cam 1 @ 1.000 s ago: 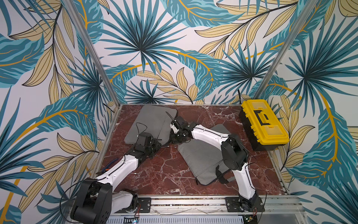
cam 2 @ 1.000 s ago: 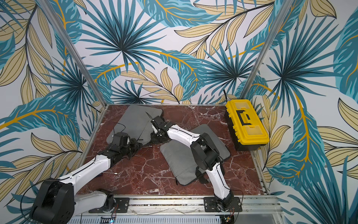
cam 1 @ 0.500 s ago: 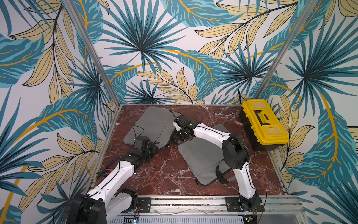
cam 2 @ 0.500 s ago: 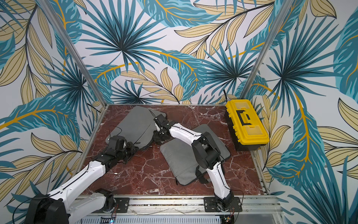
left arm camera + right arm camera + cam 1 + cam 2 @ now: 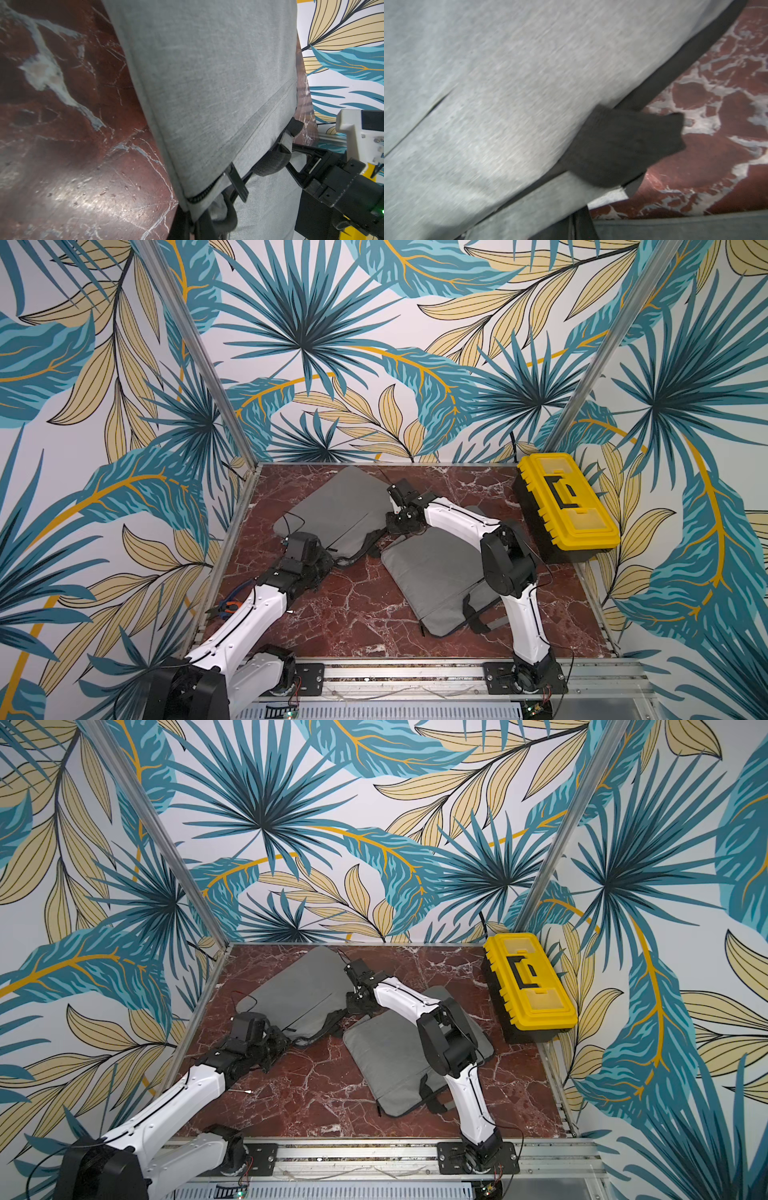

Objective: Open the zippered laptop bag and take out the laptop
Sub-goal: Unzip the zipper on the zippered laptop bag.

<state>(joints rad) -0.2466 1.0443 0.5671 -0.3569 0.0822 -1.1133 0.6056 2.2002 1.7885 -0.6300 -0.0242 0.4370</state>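
The laptop bag (image 5: 336,506) lies back-left, the second bag (image 5: 432,576) front-right of it, the toolbox (image 5: 565,502) far right. My left pincer (image 5: 328,562) is at the laptop bag's near corner, my right pincer (image 5: 395,526) between the bags.

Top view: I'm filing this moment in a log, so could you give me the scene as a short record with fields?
table: red marble
far bag: grey, lying flat toward the back
zipper: appears partly open along the near edge
left gripper: shut on the far bag's near corner
right gripper: shut on the far bag's side edge
near bag: grey, flat, under the right arm, not gripped
toolbox: yellow lid, closed, at the right edge
laptop: not in sight
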